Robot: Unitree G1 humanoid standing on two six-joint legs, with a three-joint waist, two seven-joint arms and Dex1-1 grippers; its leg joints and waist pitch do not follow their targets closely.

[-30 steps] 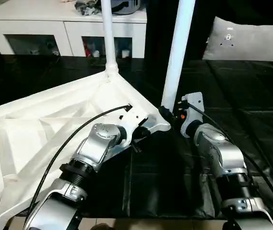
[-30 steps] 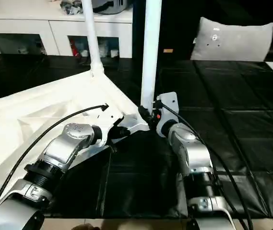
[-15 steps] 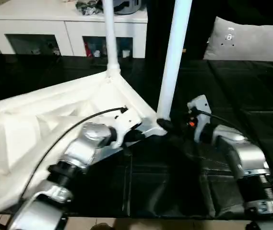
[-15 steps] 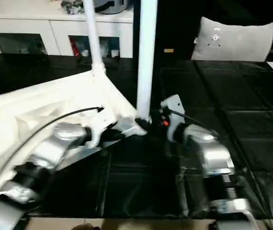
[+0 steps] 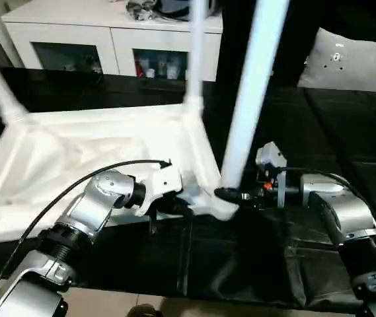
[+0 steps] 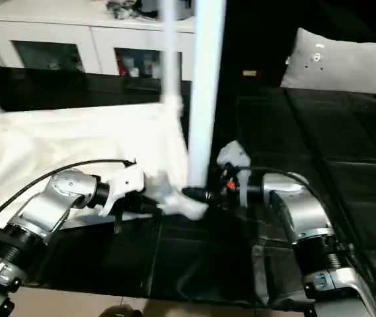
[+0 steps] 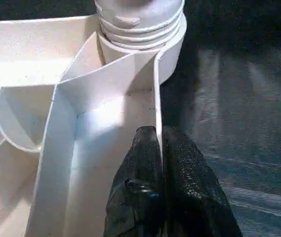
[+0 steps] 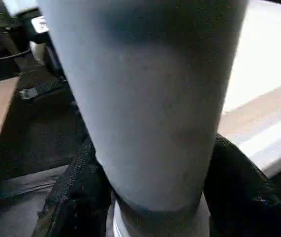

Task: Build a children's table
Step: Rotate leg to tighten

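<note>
A: Table top [image 5: 95, 148]: white, lies upside down on the black-covered work table [image 5: 346, 152], ribs up. Legs: three seen standing in corner sockets; the near leg [image 5: 250, 99] is the one in work.

B: Grippers?

A: Left gripper [image 7: 160, 148]: fingers pinched on the top's thin rim wall, just beside the near socket [image 7: 140, 29]. Right gripper [image 5: 230, 195]: fingers either side of the near leg's base, closed around it.

B: Step in hand?

A: Likely screwing the near leg home; thread rings show at the socket. Advice: keep the left pinch firm so the top cannot swivel, hold the leg upright, turn in short grips, stop when the collar seats.

B: Surroundings?

A: Cabinet [image 5: 108, 39] and cushion [image 5: 353, 63] behind, well apart.
</note>
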